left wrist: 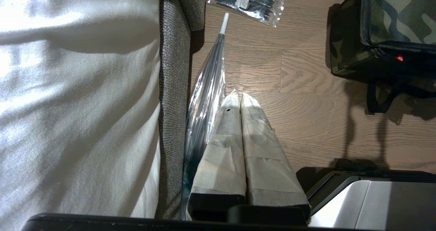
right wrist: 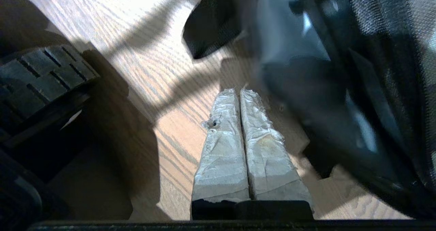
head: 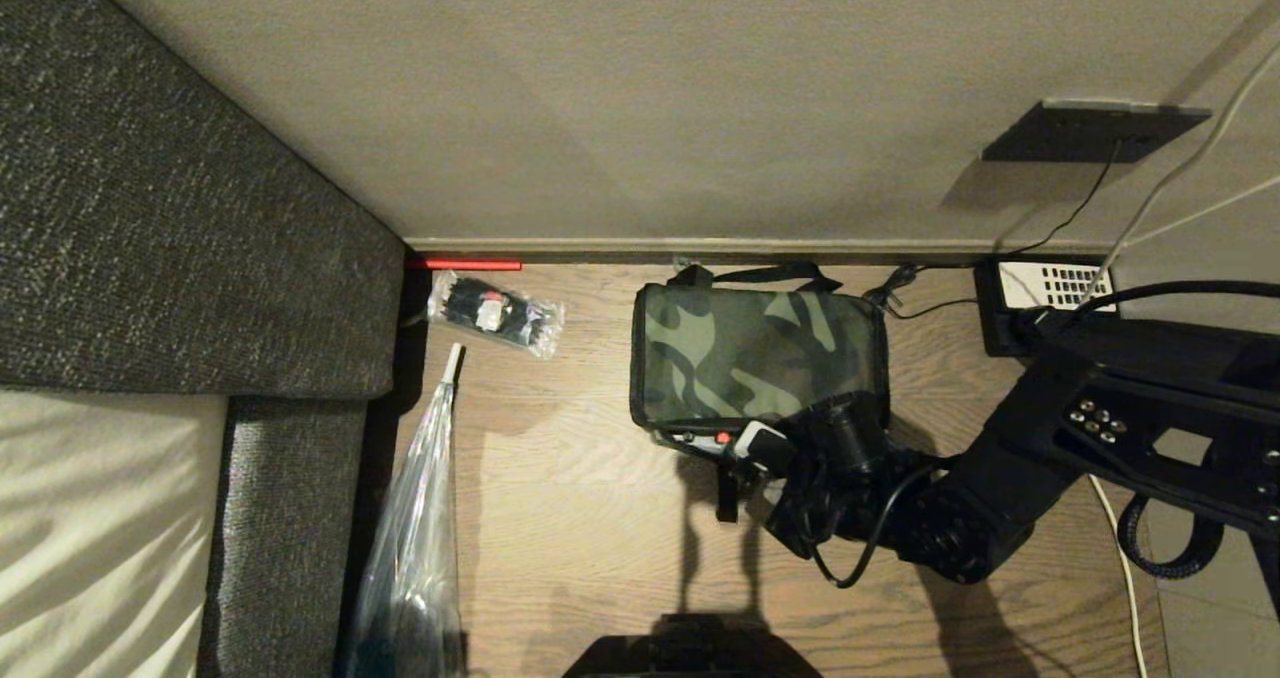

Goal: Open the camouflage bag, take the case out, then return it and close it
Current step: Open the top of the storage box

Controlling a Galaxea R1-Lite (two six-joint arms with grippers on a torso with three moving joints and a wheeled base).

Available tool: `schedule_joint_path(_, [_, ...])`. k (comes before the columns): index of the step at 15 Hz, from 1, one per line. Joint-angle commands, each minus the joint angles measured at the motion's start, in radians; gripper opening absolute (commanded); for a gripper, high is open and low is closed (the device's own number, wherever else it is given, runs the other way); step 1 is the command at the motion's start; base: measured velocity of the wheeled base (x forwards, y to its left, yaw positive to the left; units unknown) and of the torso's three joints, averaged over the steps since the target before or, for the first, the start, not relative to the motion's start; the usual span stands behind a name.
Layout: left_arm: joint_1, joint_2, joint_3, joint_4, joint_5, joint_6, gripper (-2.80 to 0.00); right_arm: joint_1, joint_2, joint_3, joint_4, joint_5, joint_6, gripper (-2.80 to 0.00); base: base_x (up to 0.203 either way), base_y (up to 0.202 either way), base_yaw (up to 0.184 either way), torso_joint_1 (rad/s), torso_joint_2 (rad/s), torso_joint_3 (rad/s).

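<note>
nearest to the viewer, at the bottom edge of the head view, sits a dark part of the robot base [head: 690, 653] on the wooden floor [head: 580, 518]. just left of it a clear folded umbrella lies along the grey sofa [head: 180, 218], its white tip pointing far. beyond that tip a small clear packet [head: 495, 313] with black contents lies near the wall [head: 650, 98].

the camouflage bag [head: 755, 353] stands on the floor against the wall, lid down, black strap behind it. a small red mark [head: 722, 438] shows at its near edge.

the right gripper [head: 765, 450] is at the near right corner of the bag, very close to it. its taped fingers [right wrist: 221, 149] are pressed together with nothing between them; the jaws are closed and empty. whether they touch the bag i cannot tell.

the left gripper [left wrist: 240, 99] hangs over the floor beside the umbrella, well apart from the camouflage bag, its jaws also pressed together and empty.

far right, a black phone with white keys [head: 1050, 293] lies by the wall.
</note>
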Motion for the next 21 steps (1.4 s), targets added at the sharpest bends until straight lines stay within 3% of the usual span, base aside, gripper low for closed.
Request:
schedule_joint_path(1, [0.0, 0.0, 0.0, 0.0, 0.0, 0.0, -2.8, 0.0, -0.017, -0.017, -0.011, 0.0, 0.016, -2.8, 0.0, 0.0, 0.0, 0.0, 0.0, 0.0])
schedule_joint_path(13, [0.0, 0.0, 0.0, 0.0, 0.0, 0.0, -2.8, -0.001, -0.156, 0.055, -0.02, 0.008, 0.062, -2.8, 0.0, 0.0, 0.0, 0.0, 0.0, 0.0])
schedule_joint_path(16, [0.0, 0.0, 0.0, 0.0, 0.0, 0.0, -2.8, -0.039, -0.22, 0.047, -0.018, 0.007, 0.143, -2.8, 0.0, 0.0, 0.0, 0.0, 0.0, 0.0])
schedule_joint_path(19, [0.0, 0.0, 0.0, 0.0, 0.0, 0.0, -2.8, -0.167, -0.244, 0.043, -0.018, 0.009, 0.274, -2.8, 0.0, 0.0, 0.0, 0.0, 0.0, 0.0])
schedule_joint_path(20, [0.0, 0.0, 0.0, 0.0, 0.0, 0.0, -2.8, -0.204, -0.248, 0.037, -0.014, 0.013, 0.318, -0.41, 0.0, 0.0, 0.0, 0.0, 0.0, 0.0])
schedule_joint_path(21, [0.0, 0.0, 0.0, 0.0, 0.0, 0.0, -2.8, -0.242, -0.249, 0.025, -0.009, 0.022, 0.363, 0.0, 0.0, 0.0, 0.0, 0.0, 0.0, 0.0])
